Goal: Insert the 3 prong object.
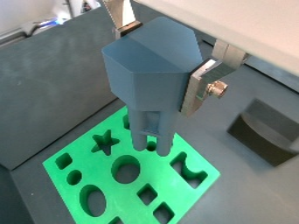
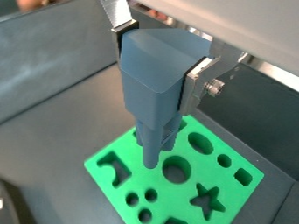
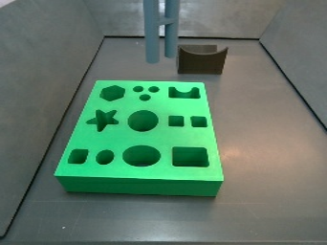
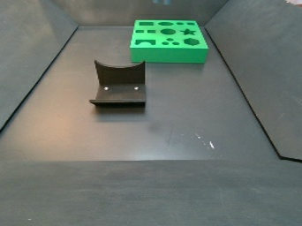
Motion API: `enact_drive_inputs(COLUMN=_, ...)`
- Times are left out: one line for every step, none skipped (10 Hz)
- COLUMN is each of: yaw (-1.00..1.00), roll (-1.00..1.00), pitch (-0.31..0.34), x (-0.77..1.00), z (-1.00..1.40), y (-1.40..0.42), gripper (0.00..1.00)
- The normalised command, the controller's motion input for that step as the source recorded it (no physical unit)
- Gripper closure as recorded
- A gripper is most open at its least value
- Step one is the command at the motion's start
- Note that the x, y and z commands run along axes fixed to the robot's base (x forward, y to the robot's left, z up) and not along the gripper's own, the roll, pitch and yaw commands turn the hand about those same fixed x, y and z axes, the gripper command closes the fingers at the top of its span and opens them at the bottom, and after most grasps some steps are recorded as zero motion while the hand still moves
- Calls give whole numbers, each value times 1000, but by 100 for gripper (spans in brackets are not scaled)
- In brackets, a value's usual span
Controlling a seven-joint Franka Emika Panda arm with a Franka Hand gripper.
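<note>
My gripper [image 1: 162,59] is shut on the blue-grey 3 prong object [image 1: 146,74], its silver fingers [image 1: 201,86] clamping the wide upper body; the same grip shows in both wrist views [image 2: 160,59]. The prongs [image 2: 153,144] point down and hang above the green board [image 1: 176,188] without touching it. In a side view only the prongs [image 3: 161,29] show, coming down from above the far end of the board [image 3: 141,187]. The board's three small round holes [image 3: 147,93] lie near that far end. The gripper is out of view in both side views.
The green board has several other shaped holes: star, hexagon, circles, squares. The dark fixture [image 3: 202,59] stands on the floor just beyond the board, and it also shows in the wrist view [image 1: 268,131] and the side view [image 4: 118,84]. Grey walls enclose the floor.
</note>
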Motion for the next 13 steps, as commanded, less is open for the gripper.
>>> enact_drive_inputs(yaw=757, roll=211, pitch=-133, x=-220, z=-800, y=223, gripper=100)
enact_drive_inputs(yaw=729, roll=217, pitch=-134, x=-234, z=-809, y=240, gripper=100)
enact_drive_inputs(yaw=717, roll=214, pitch=-141, x=-254, z=-814, y=251, gripper=100)
enact_drive_inputs(yaw=754, roll=203, pitch=-154, x=-257, z=-800, y=237, gripper=100)
enact_drive_inputs(yaw=854, roll=150, pitch=0, x=-60, z=-480, y=194, gripper=100)
enact_drive_inputs(yaw=854, roll=134, pitch=9, x=0, z=-409, y=189, gripper=100)
enact_drive_inputs(yaw=791, roll=93, pitch=24, x=14, z=-400, y=269, gripper=100)
enact_drive_inputs(yaw=629, roll=33, pitch=0, x=0, z=-346, y=263, gripper=100)
enact_drive_inputs(yaw=457, roll=4, pitch=0, x=0, z=-340, y=111, gripper=100)
enact_drive_inputs(yaw=103, roll=-180, pitch=0, x=34, z=-303, y=0, gripper=100)
enact_drive_inputs(yaw=0, roll=-159, pitch=0, x=111, z=-220, y=-43, gripper=100)
enact_drive_inputs(yaw=0, roll=-171, pitch=0, x=249, z=-257, y=-3, gripper=100)
enact_drive_inputs(yaw=0, roll=-169, pitch=0, x=349, z=-477, y=0, gripper=100)
